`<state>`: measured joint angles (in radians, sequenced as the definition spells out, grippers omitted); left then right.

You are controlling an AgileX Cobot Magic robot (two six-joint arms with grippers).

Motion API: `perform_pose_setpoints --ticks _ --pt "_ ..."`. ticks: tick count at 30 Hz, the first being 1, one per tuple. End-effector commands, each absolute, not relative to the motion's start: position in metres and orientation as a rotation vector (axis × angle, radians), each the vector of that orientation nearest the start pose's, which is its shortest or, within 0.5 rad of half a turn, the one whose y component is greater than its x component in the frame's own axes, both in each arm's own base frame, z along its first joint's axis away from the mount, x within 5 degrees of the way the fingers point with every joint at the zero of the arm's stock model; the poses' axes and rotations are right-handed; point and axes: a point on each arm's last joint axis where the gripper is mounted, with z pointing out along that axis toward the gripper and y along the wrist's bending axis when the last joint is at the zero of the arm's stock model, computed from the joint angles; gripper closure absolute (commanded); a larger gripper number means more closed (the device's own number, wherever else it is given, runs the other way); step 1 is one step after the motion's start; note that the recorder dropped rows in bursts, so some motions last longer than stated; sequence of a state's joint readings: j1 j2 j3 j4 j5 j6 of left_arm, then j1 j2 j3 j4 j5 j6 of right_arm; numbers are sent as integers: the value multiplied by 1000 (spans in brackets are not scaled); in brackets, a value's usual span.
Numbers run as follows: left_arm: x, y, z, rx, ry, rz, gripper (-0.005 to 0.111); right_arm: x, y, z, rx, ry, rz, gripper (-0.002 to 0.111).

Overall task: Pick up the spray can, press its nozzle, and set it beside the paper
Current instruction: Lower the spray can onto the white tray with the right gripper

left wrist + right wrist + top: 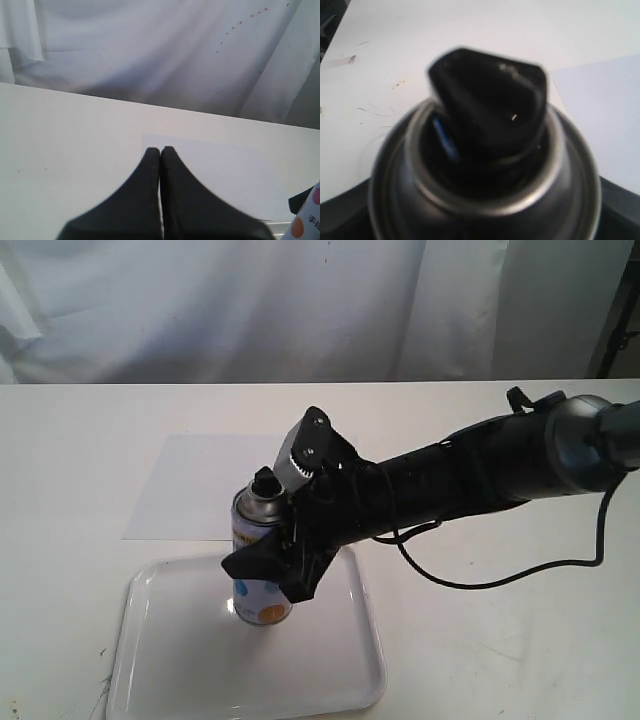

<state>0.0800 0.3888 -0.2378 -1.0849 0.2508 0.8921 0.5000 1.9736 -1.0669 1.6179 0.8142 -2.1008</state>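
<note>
right gripper [268, 565] grips the upright spray can [262, 604] round its middle, over the white tray [330, 660].

We find the right arm's black body [450, 480] lying across the white table [70, 490] from the right edge, barring approach from that side. Its right gripper [268, 575] clamps the pale, dotted cylindrical spray can [262, 608] upright over the glossy white rimmed tray [340, 670]. The flat white paper [200, 490] just behind the tray poses no barrier. Open tabletop lies left of both. The left gripper [160, 152], jaws pressed together, points at the paper.
</note>
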Motion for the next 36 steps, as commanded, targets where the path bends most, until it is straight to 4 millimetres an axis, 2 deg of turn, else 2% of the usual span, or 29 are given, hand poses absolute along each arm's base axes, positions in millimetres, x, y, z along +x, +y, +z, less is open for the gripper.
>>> perform_pose_setpoints --ticks 1,9,13,19,22,23,25,27,29,32,36 --pt "93 -14 255 -64 1759 -279 107 303 245 160 -1347 1769 879 108" --pt "93 -14 254 -61 1761 -282 107 288 265 154 -1533 1731 737 108" --pt "92 -14 254 -59 1762 -284 107 284 272 153 -1552 1723 724 108" --pt "92 -14 254 -58 1762 -282 107 287 272 153 -1499 1757 696 106" --pt "92 -14 254 -58 1762 -282 107 287 272 153 -1501 1755 695 91" --pt "92 -14 254 -58 1762 -282 107 287 272 153 -1501 1755 695 80" --pt "92 -14 254 -58 1762 -282 107 287 272 153 -1501 1755 695 67" --pt "92 -14 254 -58 1762 -282 107 288 272 154 -1481 1763 700 43" --pt "92 -14 254 -58 1762 -282 107 289 272 154 -1448 1781 705 33" --pt "92 -14 254 -58 1762 -282 107 292 272 156 -1381 1813 710 22" --pt "92 -14 254 -58 1762 -282 107 292 272 157 -1372 1818 705 21"
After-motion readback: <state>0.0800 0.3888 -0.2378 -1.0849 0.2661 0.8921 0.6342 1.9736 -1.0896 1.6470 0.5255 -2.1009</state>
